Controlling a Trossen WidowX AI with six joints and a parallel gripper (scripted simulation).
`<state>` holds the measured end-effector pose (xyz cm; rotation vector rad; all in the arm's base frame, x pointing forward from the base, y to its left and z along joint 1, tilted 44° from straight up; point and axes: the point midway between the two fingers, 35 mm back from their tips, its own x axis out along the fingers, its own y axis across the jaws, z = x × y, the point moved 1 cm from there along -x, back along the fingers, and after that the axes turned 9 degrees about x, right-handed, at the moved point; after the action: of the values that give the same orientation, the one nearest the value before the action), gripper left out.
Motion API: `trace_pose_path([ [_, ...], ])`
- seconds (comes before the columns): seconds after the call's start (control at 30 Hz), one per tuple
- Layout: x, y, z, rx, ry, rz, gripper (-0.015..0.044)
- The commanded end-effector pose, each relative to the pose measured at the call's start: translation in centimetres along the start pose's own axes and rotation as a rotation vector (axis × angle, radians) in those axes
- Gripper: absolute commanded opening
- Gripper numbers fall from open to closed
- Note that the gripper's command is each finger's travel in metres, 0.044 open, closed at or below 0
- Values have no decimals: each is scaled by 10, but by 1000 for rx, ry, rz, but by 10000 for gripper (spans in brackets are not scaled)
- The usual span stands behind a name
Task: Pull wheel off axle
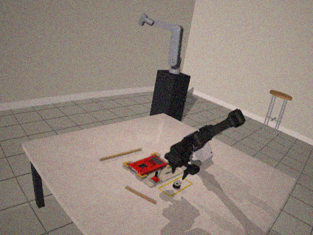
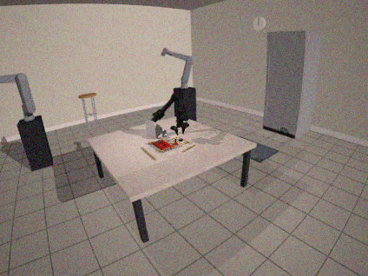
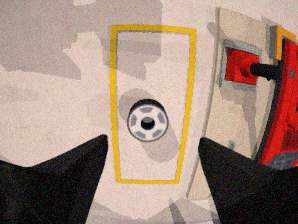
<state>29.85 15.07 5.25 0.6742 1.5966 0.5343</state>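
Grey floor tiles and bare walls are framing a pale table (image 1: 92,174), and over its near right part the black arm is reaching down. Starting at the claw: the gripper (image 3: 149,183) is standing released, its two dark fingers spread wide at either lower corner of the wrist view with nothing between them. Neither finger is touching the wheel (image 3: 147,121), as far as the wrist view is showing; pale table is lying between each finger and the rim.

Directly ahead of the open jaws, the wheel is lying flat on the table with its hub hole facing up, so its axis is pointing straight at the camera rather than along the surface. It is sitting inside the yellow marked area (image 3: 115,96), well within the outline on both sides, roughly central along the rectangle's long run. From the top view the wheel (image 1: 177,184) is resting just below and beside the gripper (image 1: 181,171), inside the marked area (image 1: 164,190).

Further out, the red fixture board (image 1: 148,164) is lying just beside the rectangle, and the axle (image 3: 262,70) is showing bare in the wrist view. Two wooden sticks (image 1: 119,154) are lying near the board.

The placing is looking done; what is remaining, by my judgement, is a straight lift away, since the wheel is lying squarely under the claw.
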Motion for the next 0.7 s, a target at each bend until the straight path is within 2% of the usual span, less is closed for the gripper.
trace_pose_path([
  [0.0,-11,-13,-14,-2,5,-9,379],
  [0.1,-36,-36,-46,-7,9,-13,440],
  [0.23,-52,-51,-75,-4,17,-3,440],
  [0.67,-52,-51,-75,-4,17,-3,440],
])
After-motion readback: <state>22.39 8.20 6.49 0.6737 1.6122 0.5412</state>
